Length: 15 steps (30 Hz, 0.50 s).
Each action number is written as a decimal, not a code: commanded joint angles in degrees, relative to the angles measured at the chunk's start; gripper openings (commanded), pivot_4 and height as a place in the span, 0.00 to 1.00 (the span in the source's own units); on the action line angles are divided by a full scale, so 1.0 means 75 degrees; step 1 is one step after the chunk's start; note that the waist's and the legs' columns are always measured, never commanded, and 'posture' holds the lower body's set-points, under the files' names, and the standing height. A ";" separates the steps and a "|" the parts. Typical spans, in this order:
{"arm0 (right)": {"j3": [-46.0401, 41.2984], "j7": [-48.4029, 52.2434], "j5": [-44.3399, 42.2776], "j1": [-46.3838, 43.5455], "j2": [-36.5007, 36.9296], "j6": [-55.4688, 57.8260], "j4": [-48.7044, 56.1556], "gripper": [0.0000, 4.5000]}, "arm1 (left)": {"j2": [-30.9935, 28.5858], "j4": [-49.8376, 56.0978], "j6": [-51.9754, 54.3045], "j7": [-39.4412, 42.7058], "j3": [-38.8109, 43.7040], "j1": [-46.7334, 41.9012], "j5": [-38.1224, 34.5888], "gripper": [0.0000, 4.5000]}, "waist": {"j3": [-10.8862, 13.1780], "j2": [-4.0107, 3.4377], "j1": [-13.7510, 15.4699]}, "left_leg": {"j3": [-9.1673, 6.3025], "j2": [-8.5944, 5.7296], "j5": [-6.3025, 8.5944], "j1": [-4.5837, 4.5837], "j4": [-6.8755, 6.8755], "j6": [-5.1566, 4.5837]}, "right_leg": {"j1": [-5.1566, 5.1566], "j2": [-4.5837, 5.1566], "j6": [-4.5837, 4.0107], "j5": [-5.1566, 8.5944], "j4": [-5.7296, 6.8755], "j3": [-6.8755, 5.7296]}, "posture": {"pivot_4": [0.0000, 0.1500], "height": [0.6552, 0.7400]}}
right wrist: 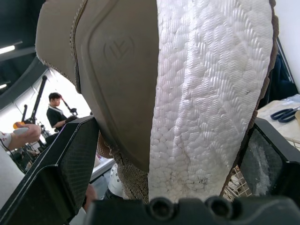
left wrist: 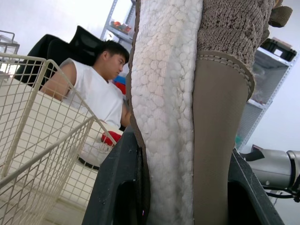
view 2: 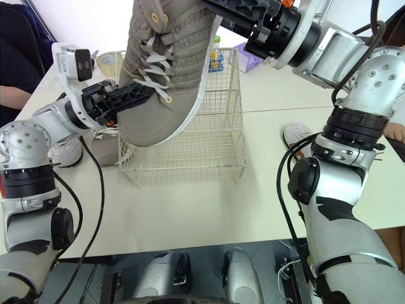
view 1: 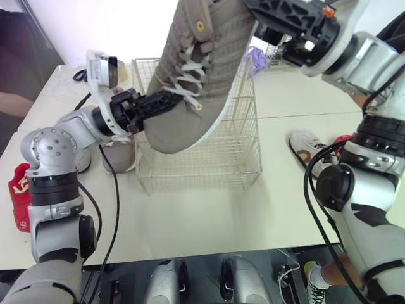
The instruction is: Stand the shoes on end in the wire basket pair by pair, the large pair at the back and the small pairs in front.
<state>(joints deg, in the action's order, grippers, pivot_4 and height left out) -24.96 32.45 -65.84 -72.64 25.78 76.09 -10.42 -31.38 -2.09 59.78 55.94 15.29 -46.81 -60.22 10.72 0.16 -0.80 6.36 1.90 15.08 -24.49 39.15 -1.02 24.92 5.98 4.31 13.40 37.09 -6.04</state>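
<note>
Left wrist view: the left gripper's (view 1: 166, 99) fingers (left wrist: 117, 187) pinch the large taupe shoe (view 1: 196, 69) across its forefoot, and the right gripper (view 1: 278, 18) clamps its heel. The shoe hangs tilted above the wire basket (view 1: 209, 161). At the basket's 3 o'clock a white shoe (view 1: 307, 149) lies on the table (view 1: 209, 215).

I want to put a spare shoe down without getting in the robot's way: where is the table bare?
Bare table lies in front of the basket, up to the near edge, and right of it, before the white sneaker. Left of the basket is crowded: small shoes sit beside it. The big shoe is held over the basket.
</note>
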 commanded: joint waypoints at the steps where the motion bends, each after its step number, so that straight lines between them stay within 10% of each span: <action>1: 0.0103 0.0049 -0.0220 -0.0297 0.0007 -0.0272 0.0416 0.99 | -0.0067 0.0363 0.0153 -0.0028 -0.0212 0.0048 -0.0069 0.22 | 0.0000 0.0000 -0.0002 | 0.0000 0.0000 0.0000 0.0000 0.0000 0.0000 | 0.0000 0.0000 0.0000 0.0000 0.0000 0.0000 | 1.00 1.00; 9: 0.0911 0.0245 0.0292 -0.0171 -0.0139 -0.0650 0.0495 0.99 | -0.0111 0.0495 0.0269 -0.0003 -0.0316 0.0099 -0.0146 0.22 | 0.0000 0.0000 0.0001 | 0.0000 0.0000 0.0001 0.0000 0.0000 -0.0002 | 0.0000 0.0000 0.0000 0.0000 -0.0001 0.0000 | 1.00 1.00; 15: 0.1138 0.0416 0.0544 -0.0336 -0.0143 -0.0864 0.0329 0.58 | -0.0142 0.0684 0.0358 0.0005 -0.0388 0.0263 -0.0193 0.22 | 0.0000 0.0000 0.0008 | 0.0000 0.0000 0.0001 -0.0001 -0.0001 -0.0002 | 0.0001 0.0000 0.0000 0.0000 -0.0002 0.0000 | 1.00 1.00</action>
<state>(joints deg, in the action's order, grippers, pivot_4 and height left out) -17.25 34.03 -60.80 -72.15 25.54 70.86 -9.40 -32.31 -0.96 61.06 55.69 14.93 -44.51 -60.78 10.72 0.16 -0.75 6.36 1.91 15.09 -24.50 39.14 -1.03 24.92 5.98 4.31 13.40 37.08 -6.04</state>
